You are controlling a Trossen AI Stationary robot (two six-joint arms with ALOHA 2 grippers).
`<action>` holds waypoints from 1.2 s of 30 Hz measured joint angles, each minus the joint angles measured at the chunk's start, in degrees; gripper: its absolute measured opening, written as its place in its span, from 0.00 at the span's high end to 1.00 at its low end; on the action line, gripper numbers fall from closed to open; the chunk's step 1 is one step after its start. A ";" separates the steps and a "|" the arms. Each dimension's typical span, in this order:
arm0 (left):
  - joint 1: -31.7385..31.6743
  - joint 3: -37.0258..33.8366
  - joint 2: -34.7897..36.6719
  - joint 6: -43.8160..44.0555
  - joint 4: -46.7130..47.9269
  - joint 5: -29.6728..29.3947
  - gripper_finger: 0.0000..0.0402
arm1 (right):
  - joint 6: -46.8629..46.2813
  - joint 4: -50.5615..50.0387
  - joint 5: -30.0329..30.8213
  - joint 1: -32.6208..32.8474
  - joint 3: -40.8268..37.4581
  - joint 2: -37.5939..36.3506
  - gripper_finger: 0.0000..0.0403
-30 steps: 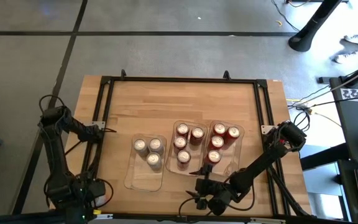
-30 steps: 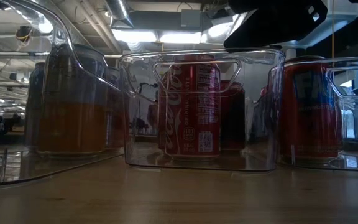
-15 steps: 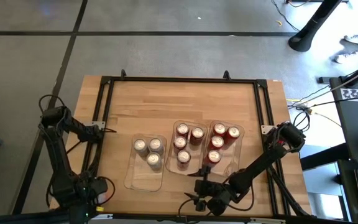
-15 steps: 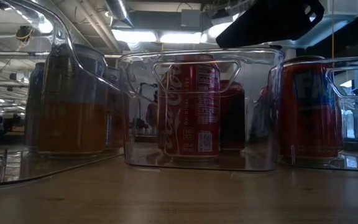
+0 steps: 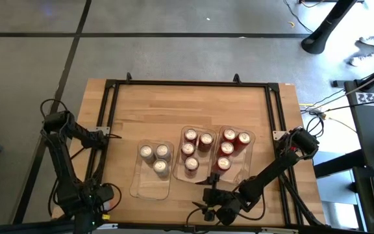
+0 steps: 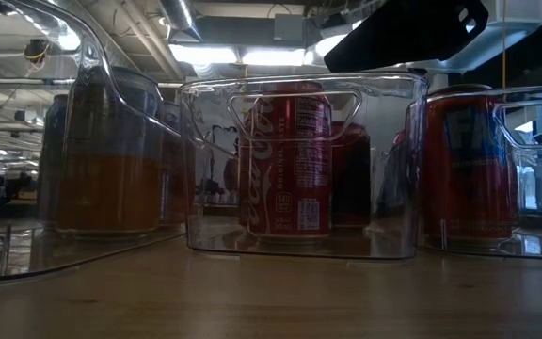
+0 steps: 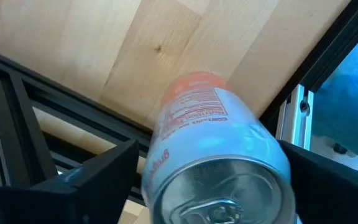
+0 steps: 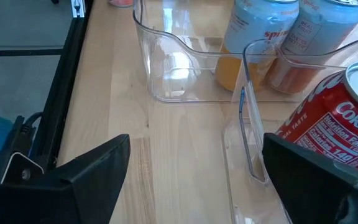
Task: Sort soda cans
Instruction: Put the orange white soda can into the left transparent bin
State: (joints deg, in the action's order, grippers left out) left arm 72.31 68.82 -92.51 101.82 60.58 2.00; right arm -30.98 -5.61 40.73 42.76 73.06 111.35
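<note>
Twelve cans on show: three trayfuls on the table (image 5: 174,104) and one more out at the left edge.
Left gripper (image 7: 209,149): parked off the table's near left corner, over the black frame rail, fingers spread wide on either side of a can.
That can (image 7: 207,118): silver with an orange band, standing upright between those fingers, its silver top facing the wrist camera.
Left tray (image 5: 149,188): clear plastic, and the silver cans (image 5: 160,166) stand upright in it, three of them bunched at the far end, the near end bare.
Middle tray (image 6: 210,188): just beside it, four red cans (image 5: 187,149) upright inside, one with white script lettering pressed close to the near wall in the low view.
Right tray (image 5: 245,159): alongside the middle one, four orange-red cans (image 5: 227,148) standing in it, silver tops up.
Right gripper (image 8: 196,143): low at the near ends of the middle and right trays, fingers wide apart, nothing between them, only bare wood and clear tray wall ahead, a red can just to one side.
</note>
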 joint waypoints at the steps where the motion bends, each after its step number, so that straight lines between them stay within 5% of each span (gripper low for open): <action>1: -0.05 0.00 0.00 -0.25 0.00 0.17 0.13 | 0.00 0.00 -0.04 0.00 0.00 0.00 0.11; 6: -0.74 0.02 0.00 -1.87 -0.11 1.24 0.27 | 0.07 -0.01 -0.11 0.02 0.00 0.02 0.11; 12: -2.69 0.50 0.17 -4.66 0.74 3.17 0.28 | 0.70 -0.08 0.03 0.02 0.11 0.02 0.11; 22: -9.54 11.82 0.37 -13.49 16.92 2.38 0.28 | 5.67 -2.57 -1.27 0.04 4.33 0.20 0.11; 36: -22.73 26.46 0.39 -33.01 29.21 -5.24 0.28 | 5.81 -6.58 -0.24 0.00 6.88 0.20 0.11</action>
State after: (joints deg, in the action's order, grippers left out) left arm 49.59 95.28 -92.12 68.81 89.79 -3.24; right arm -25.17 -12.19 40.49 42.76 79.94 111.55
